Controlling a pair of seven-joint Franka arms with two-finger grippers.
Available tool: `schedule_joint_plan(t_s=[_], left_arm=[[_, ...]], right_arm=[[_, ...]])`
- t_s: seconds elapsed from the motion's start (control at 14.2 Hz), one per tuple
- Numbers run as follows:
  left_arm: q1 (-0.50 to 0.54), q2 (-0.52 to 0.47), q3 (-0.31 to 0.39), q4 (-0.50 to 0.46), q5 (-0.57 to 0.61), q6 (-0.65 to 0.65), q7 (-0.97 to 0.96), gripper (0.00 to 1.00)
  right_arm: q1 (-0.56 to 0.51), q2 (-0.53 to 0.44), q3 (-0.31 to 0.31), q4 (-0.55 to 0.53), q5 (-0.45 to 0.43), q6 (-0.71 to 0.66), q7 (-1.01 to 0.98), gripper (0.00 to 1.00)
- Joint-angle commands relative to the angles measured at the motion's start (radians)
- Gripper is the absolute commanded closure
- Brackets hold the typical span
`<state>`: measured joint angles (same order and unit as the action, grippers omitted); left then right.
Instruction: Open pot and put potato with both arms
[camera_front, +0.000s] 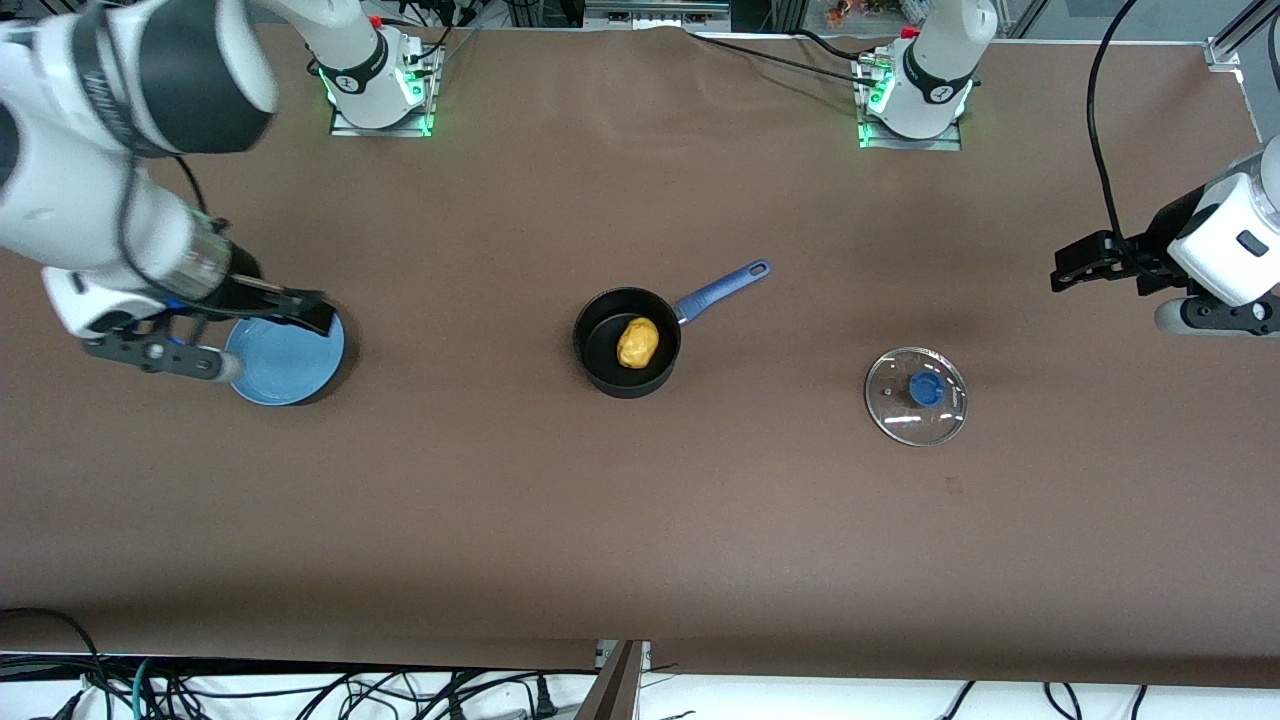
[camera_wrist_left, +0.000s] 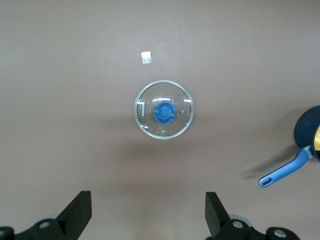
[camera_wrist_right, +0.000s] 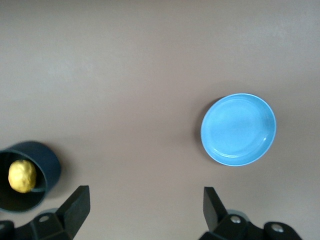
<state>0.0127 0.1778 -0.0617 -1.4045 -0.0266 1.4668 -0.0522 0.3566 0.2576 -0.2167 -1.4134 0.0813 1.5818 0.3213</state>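
A: From the front we count one pot (camera_front: 627, 343), one potato (camera_front: 637, 342), one lid (camera_front: 916, 395) and one plate (camera_front: 287, 359) on the brown worktop (camera_front: 640, 520).

B: And what is in what?

A: The potato lies inside the pot, which stands uncovered mid-worktop, its blue handle (camera_front: 723, 289) angled toward the left arm's base. The lid lies flat by itself toward the left arm's end, knob up. The plate holds nothing that we can see.

B: The arms?

A: The right pincer (camera_front: 322, 312) hangs over the plate's edge at the right arm's end; the left pincer (camera_front: 1068, 268) is up over the worktop's left-arm end, apart from the lid. (From this view we cannot judge either pincer's spread.)

B: The left wrist view?

A: One lid (camera_wrist_left: 163, 109), clear glass with a blue knob, lies below the left pincer (camera_wrist_left: 148, 212), whose fingers (camera_wrist_left: 80, 207) stand wide apart and grip nothing. A small pale tag (camera_wrist_left: 145, 57) lies near the lid. The pot's rim (camera_wrist_left: 307, 131) and handle show at the edge.

B: And the right wrist view?

A: The right pincer (camera_wrist_right: 146, 210) is spread wide too, holding nothing. One bare blue plate (camera_wrist_right: 238, 129), and one pot (camera_wrist_right: 27, 175) with the potato (camera_wrist_right: 22, 176) in it.
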Motion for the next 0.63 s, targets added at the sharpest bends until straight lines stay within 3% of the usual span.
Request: schedule_joint_plan(t_s=[0.0,0.07,0.14,0.28,0.56], left_arm=[[0.001,0.002,-0.001,0.013,-0.007,-0.014,-0.006,0.0],[0.001,0.002,-0.001,0.013,-0.007,-0.014,-0.005,0.0],[0.001,0.002,-0.001,0.013,-0.007,-0.014,-0.006,0.0],[0.001,0.002,-0.001,0.013,-0.007,-0.014,-0.006,0.0],[0.0,0.002,-0.001,0.013,-0.007,-0.014,-0.006,0.0]], right_arm=[[-0.238,-0.153,0.227,-0.197,-0.047,0.059,-0.066,0.0],[-0.311,-0.19,0.299,-0.247,-0.07,0.102,-0.089,0.0],[-0.368,-0.227,0.331,-0.298,-0.069,0.13,-0.093,0.0],[-0.416,-0.247,0.332,-0.314,-0.057,0.119,-0.117,0.0],[-0.41,-0.261,0.295,-0.309,-0.058,0.096,-0.145,0.0]])
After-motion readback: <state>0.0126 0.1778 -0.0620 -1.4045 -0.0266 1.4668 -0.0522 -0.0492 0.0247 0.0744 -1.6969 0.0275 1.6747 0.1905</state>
